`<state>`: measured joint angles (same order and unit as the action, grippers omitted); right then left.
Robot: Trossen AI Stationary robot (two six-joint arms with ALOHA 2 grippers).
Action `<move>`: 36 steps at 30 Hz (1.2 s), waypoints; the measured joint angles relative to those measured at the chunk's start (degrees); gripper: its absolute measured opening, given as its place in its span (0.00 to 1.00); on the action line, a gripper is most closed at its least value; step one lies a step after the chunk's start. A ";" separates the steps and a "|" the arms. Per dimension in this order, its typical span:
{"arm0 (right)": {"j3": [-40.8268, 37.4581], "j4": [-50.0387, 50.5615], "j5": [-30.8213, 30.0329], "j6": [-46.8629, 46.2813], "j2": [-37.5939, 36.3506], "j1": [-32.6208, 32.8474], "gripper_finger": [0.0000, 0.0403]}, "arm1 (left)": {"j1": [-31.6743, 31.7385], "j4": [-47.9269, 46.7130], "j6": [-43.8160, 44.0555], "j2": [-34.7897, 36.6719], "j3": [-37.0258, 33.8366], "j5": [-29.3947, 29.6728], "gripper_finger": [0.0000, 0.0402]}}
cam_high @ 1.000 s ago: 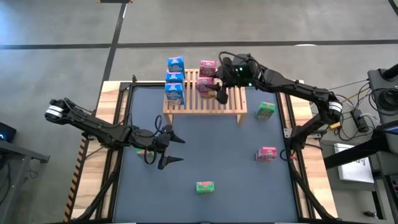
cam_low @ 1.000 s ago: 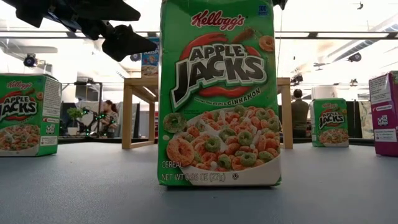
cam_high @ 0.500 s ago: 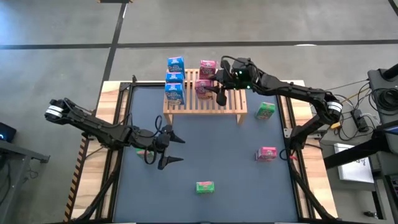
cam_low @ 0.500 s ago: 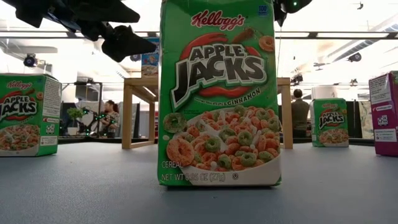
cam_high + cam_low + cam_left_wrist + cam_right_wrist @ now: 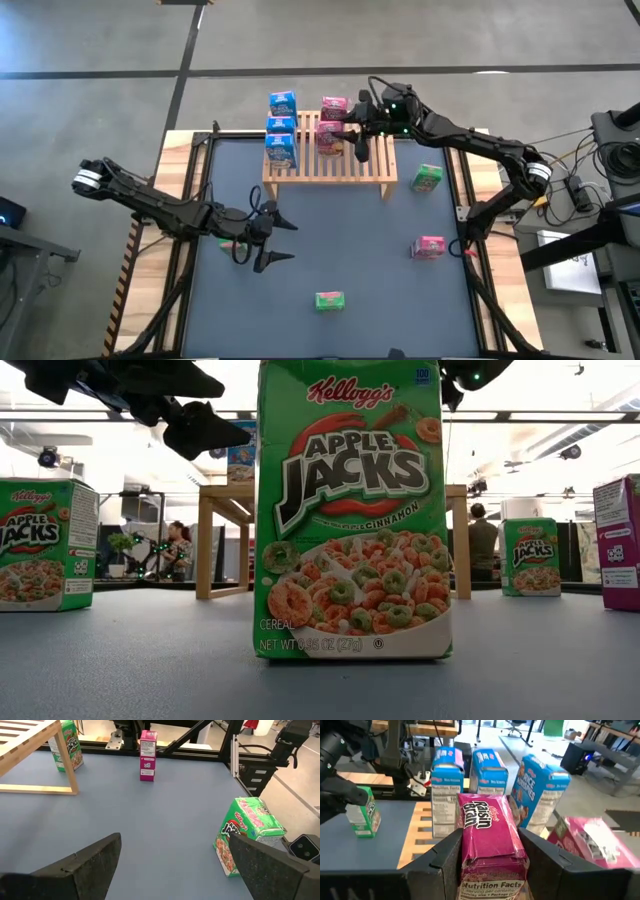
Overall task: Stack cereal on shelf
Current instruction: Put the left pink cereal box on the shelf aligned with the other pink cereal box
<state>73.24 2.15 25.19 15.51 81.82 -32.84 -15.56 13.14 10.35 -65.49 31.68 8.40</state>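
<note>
The light-wood shelf [image 5: 330, 158] stands at the table's far side. Three blue cereal boxes [image 5: 281, 126] and a pink one [image 5: 334, 107] stand on it. My right gripper [image 5: 345, 138] is over the shelf, shut on another pink box [image 5: 489, 845]. On the tabletop are green boxes [image 5: 428, 178] [image 5: 330, 299] and a pink box [image 5: 428, 247]. A further green box [image 5: 45, 545] is beneath my left arm. My left gripper [image 5: 180, 870] hangs open above the table's left half, with nothing between its fingers. My right gripper pinches the pink box by two opposite sides [image 5: 469, 852], one finger on each. The fingers come nearly level from the table's right side. The box stands upright between them over the slats. Whether its bottom rests on the shelf is hidden.
The shelf's right part [image 5: 378, 160] has bare slats. The green box [image 5: 350, 510] near the front edge fills the middle of the low view. Open tabletop [image 5: 340, 230] lies between the shelf and the loose boxes. A person [image 5: 178, 545] is in the room behind.
My right gripper has sunk a little over the shelf with the pink box, so that its wrist now shows at the top of the low view. My left arm has kept still.
</note>
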 joint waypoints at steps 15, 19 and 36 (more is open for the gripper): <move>-15.52 -22.65 0.52 -4.02 -7.89 -0.92 0.42 | -0.02 -0.32 0.00 0.00 -0.01 0.00 0.88; -17.24 -23.38 0.13 -4.47 -8.37 -1.55 0.42 | 0.01 -0.28 -0.04 0.00 0.01 0.00 0.88; -8.11 -9.40 0.29 0.67 -1.54 -1.88 0.42 | 0.01 -0.16 -0.26 0.00 -0.02 0.00 0.88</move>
<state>65.13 -7.25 25.48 16.19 80.28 -34.72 -15.55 12.98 10.09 -65.49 31.66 8.41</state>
